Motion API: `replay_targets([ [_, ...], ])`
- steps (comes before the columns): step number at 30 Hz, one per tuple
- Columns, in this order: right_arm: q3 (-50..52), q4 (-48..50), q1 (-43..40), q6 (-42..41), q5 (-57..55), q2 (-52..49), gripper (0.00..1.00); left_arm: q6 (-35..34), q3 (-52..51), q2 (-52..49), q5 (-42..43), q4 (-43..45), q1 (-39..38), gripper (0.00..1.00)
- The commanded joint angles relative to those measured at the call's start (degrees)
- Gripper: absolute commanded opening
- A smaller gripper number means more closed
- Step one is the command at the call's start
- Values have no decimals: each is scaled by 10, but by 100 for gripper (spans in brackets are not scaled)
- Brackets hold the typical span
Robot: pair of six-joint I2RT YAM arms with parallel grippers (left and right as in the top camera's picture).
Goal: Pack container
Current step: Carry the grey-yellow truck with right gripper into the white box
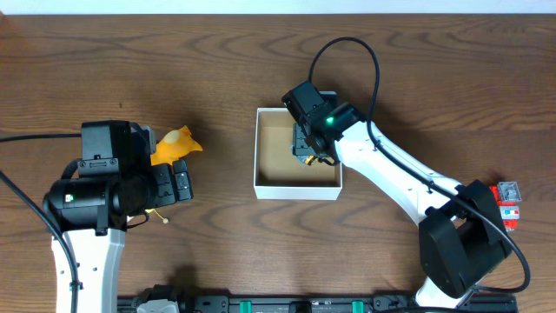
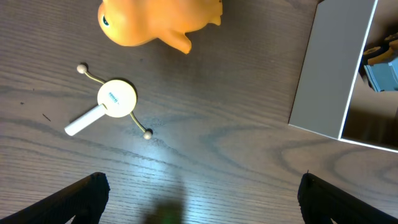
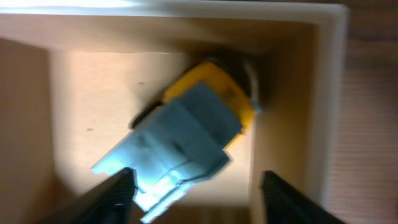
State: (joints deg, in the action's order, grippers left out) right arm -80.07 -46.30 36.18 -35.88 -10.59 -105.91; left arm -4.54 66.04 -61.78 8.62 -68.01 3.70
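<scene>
Directly beneath the right gripper (image 3: 196,193), the container (image 1: 261,187) is seen standing on the wooden table (image 1: 217,69), with its thin white walls upright and its brown cardboard floor exposed. One toy truck (image 3: 186,137), yellow with a blue-grey body, is contained in it. The truck is laid aslant on the floor, just ahead of the right jaws and with one end toward a corner of the box. The right jaws are held apart, one to each side of the truck, and no grip on it is shown. The left gripper (image 2: 202,193) is poised over bare table, its jaws spread wide. The container is placed well off to the right-hand side of these jaws, and a glimpse of the truck is given over its wall. Just ahead of the left jaws a small white pellet-drum toy (image 2: 112,102) is laid flat, with a stub handle and two beads on thin wires. Blue print is carried on its disc, but it is too small to be read. Farther ahead, an orange animal figure (image 2: 155,22) is found. Far behind the right jaws, a small red object (image 1: 506,204) is set beside the arm's base, and its label cannot be read.
</scene>
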Motion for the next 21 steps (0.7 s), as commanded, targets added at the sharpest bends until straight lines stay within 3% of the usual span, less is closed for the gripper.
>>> replay_targets([
  [1, -5, 16, 6, 68, 62, 3, 54, -5, 10, -1, -1, -3, 2, 98],
  [4, -5, 29, 19, 80, 61, 3, 8, -5, 10, -1, -1, -3, 2, 98],
  [5, -5, 36, 24, 87, 61, 3, 1, -5, 10, -1, -1, -3, 2, 98],
  [12, -5, 84, 54, 163, 64, 1, 1, -5, 10, -1, -1, -3, 2, 98],
  [21, -5, 128, 61, 167, 59, -22, 1, -5, 10, -1, -1, -3, 2, 98],
])
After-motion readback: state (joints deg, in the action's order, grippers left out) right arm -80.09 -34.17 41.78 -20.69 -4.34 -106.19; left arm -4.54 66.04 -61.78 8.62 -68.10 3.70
